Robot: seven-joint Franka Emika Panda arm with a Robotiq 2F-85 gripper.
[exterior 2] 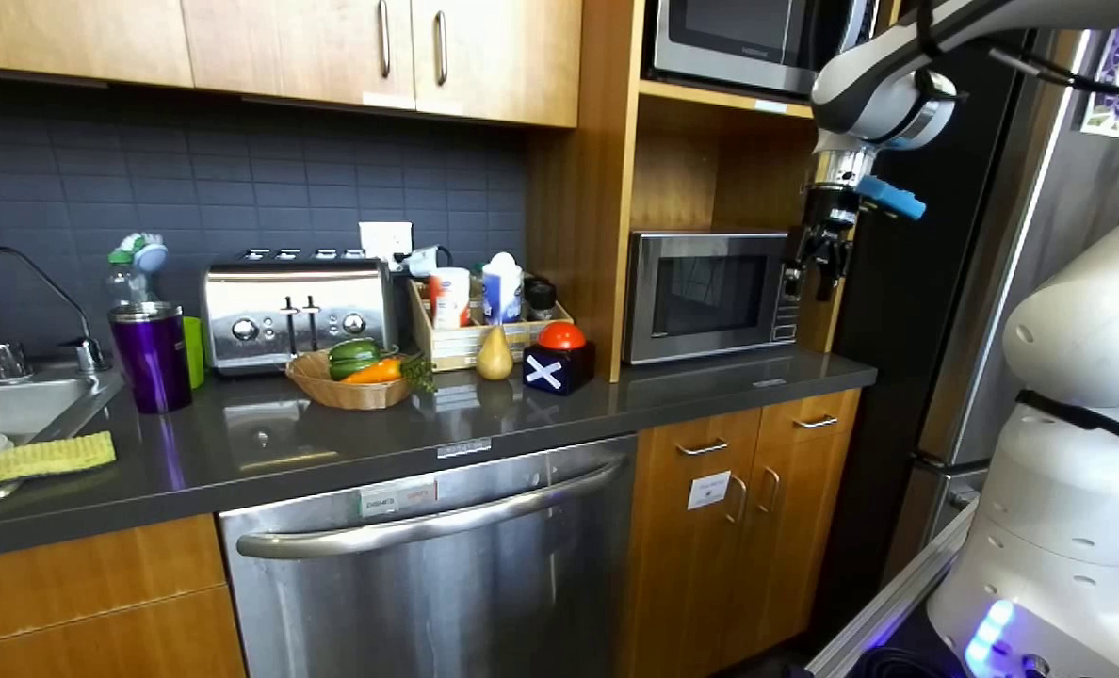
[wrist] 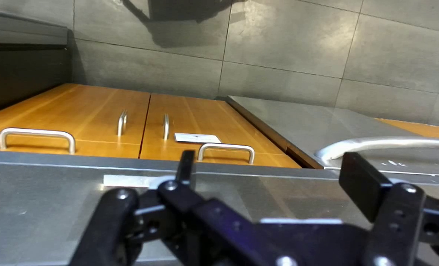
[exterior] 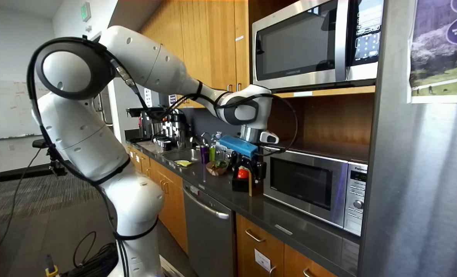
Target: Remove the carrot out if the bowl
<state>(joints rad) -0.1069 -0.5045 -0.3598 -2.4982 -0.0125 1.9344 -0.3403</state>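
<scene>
Orange, tapered, leafy-topped carrot (exterior 2: 377, 371) lies beside a dark-green vegetable (exterior 2: 352, 351) in the round tan wicker bowl (exterior 2: 350, 395); the black gripper (wrist: 273, 175) is spread wide, holding nothing.

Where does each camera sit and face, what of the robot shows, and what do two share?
Wrist view: above the gripper, looking down past the counter to the floor; spread fingers show.
An exterior view: beside the fridge, looking toward the sink; arm large.
An exterior view: across from the dishwasher, facing the counter; base and gripper at right.
Both exterior views share the bowl and red button.
</scene>
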